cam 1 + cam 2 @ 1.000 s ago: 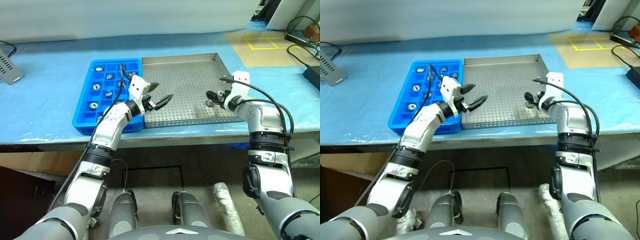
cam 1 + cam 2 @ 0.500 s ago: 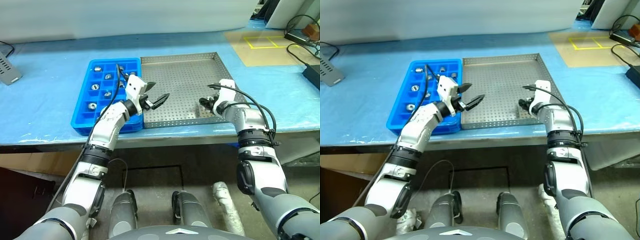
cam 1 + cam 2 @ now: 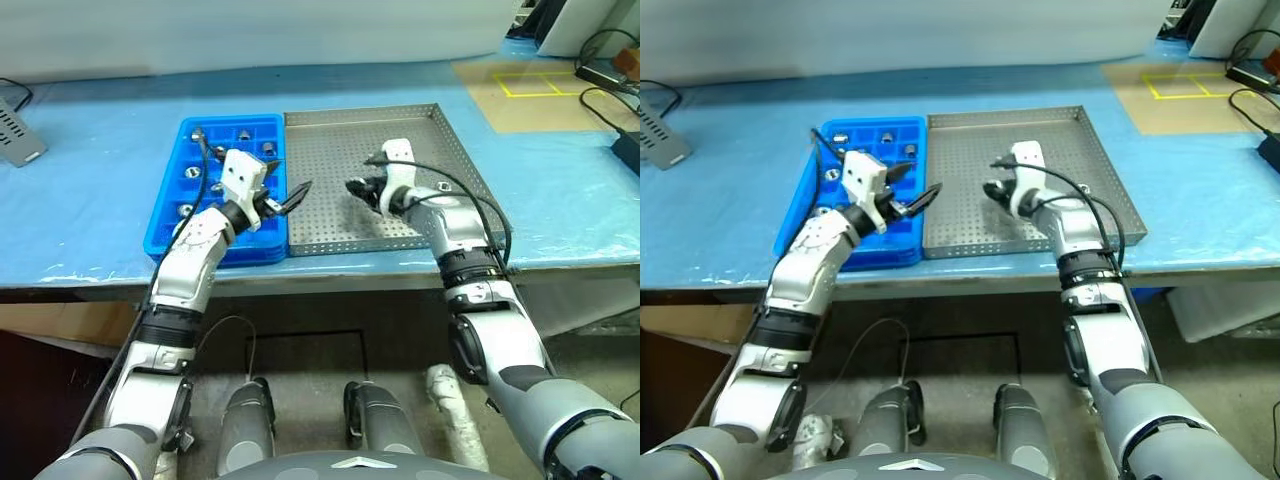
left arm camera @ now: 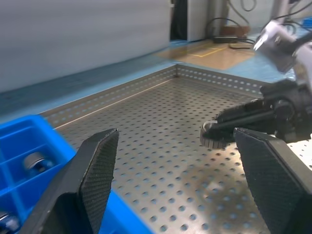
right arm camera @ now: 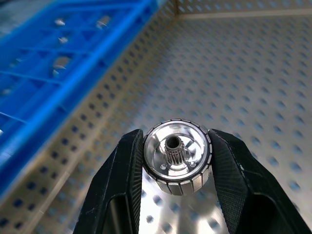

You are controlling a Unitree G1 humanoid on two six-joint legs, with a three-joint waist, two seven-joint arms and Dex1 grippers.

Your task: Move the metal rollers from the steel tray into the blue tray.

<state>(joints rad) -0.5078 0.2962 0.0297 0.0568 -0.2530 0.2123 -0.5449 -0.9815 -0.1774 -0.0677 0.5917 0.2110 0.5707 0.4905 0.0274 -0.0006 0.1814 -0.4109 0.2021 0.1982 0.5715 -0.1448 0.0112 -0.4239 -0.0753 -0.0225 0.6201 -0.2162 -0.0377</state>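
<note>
Right gripper (image 5: 175, 168): closing its two black fingers (image 5: 122, 170) on one metal roller (image 5: 177, 163), one on each side of the ridged rim; the roller's toothed centre hole is facing the wrist camera. In the head views this gripper (image 3: 358, 189) is hanging over the middle of the steel tray, toward its near edge, and the held roller is sitting clear above the perforated floor.

Left gripper (image 3: 290, 197): standing with its jaws wide apart and holding nothing; it is hovering above the seam where the blue tray's right edge is meeting the steel tray's left edge, near the front corners of both. Its wrist view is looking across the perforated floor at the right gripper and the roller (image 4: 214, 136) pinched there.

Steel tray (image 3: 330, 230): lying on the blue-covered table (image 3: 90, 230), its left rim touching the blue tray's right rim; its perforated floor is carrying a loose roller, to the right of the right gripper.

Blue tray (image 3: 165, 240): sitting to the left of the steel tray; several of its square compartments are each holding a stored roller (image 3: 192, 172), mostly in the left and far columns.

Far right of the table: a tan mat (image 3: 520, 95) with yellow tape lines is lying beyond the steel tray's far right corner, with black cables (image 3: 600, 75) at the table's edge.
</note>
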